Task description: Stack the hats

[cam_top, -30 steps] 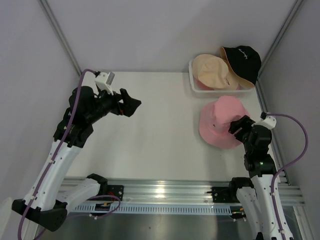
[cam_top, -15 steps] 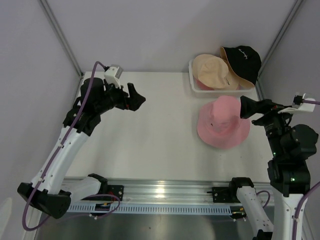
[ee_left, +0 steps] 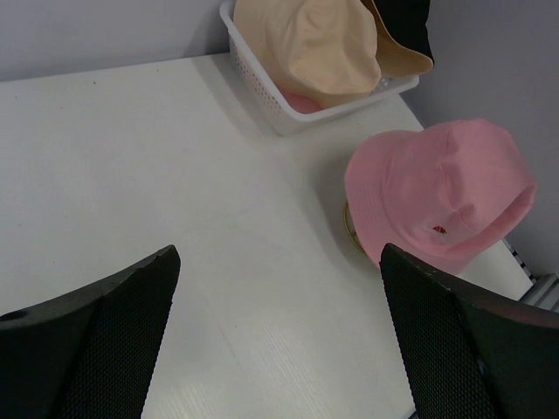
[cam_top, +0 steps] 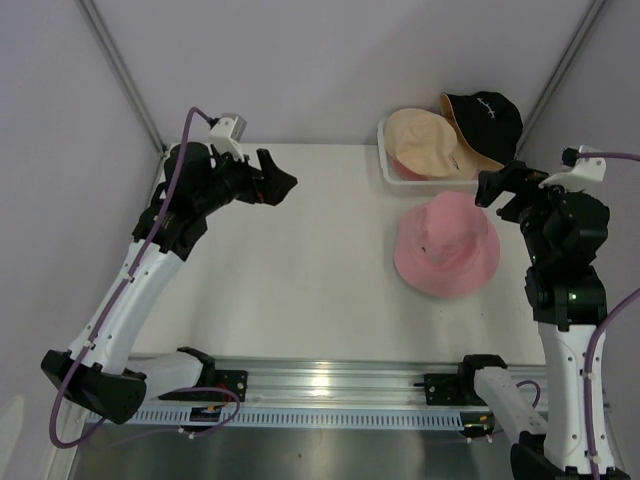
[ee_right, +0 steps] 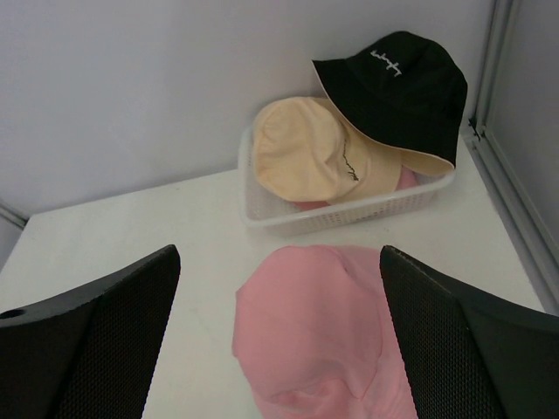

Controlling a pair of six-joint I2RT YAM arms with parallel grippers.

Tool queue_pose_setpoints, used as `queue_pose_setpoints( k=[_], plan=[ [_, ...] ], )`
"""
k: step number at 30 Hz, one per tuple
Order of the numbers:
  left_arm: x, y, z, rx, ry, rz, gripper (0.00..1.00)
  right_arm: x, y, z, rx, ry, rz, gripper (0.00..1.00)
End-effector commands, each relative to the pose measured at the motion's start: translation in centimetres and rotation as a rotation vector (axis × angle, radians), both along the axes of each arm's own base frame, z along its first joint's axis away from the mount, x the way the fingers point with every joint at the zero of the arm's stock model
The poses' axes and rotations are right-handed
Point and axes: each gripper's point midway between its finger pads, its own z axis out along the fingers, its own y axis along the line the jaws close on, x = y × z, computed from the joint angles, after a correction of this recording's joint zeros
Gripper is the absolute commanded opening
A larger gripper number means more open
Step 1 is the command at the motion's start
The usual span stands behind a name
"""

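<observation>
A pink hat (cam_top: 447, 245) lies on the right side of the table, nothing touching it; it also shows in the wrist views (ee_left: 441, 192) (ee_right: 314, 340). A beige hat (cam_top: 420, 140) and a black hat (cam_top: 485, 120) with white lettering rest in the white basket (cam_top: 385, 165) at the back right. Under them a second pink hat (ee_left: 301, 102) peeks out. My right gripper (cam_top: 495, 190) hovers open and empty above the pink hat's far right edge. Over the table's back left my left gripper (cam_top: 275, 185) hangs open and empty, facing the hats.
A sliver of gold wire stand (ee_left: 348, 229) shows under the pink hat's left brim. Grey walls close the back and both sides, with a slanted frame post (cam_top: 560, 80) right of the basket. A metal rail (cam_top: 330, 385) runs along the near edge.
My right gripper let go of the pink hat's right brim, opened wide and rose toward the back. The hat settled slightly left. My left arm swung a little farther back and right.
</observation>
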Motion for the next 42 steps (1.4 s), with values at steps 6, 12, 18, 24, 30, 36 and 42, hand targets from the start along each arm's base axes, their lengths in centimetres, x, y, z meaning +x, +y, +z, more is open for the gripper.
queue_pose_setpoints(
  k=[6,12,18,24,30,36,42],
  plan=[
    [0.7,0.0,4.1,-0.059,-0.112,0.030,0.99,5.6,-0.1,0.5,0.083,0.010,0.017,0.99],
    [0.7,-0.1,3.6,-0.036,-0.107,0.024,1.00,8.3,-0.7,-0.5,0.154,0.039,0.050,1.00],
    [1.1,-0.8,3.8,-0.046,-0.110,-0.003,1.00,8.8,-3.6,-1.4,0.211,0.038,-0.012,0.99],
    [0.9,-1.0,3.5,-0.039,-0.103,-0.015,1.00,9.1,-4.9,-4.3,0.275,0.065,-0.008,0.99],
    [-0.4,-2.3,2.2,-0.066,-0.066,-0.056,0.99,8.7,-6.1,-7.8,0.275,0.106,-0.087,0.99],
    [-1.9,-3.9,-1.0,-0.123,-0.001,-0.109,0.98,9.2,-7.2,-12.2,0.302,0.182,-0.136,0.99],
    [-2.4,-6.5,-3.6,-0.114,0.091,-0.173,0.89,7.8,-8.1,-14.0,0.281,0.218,-0.206,0.99]
  ],
)
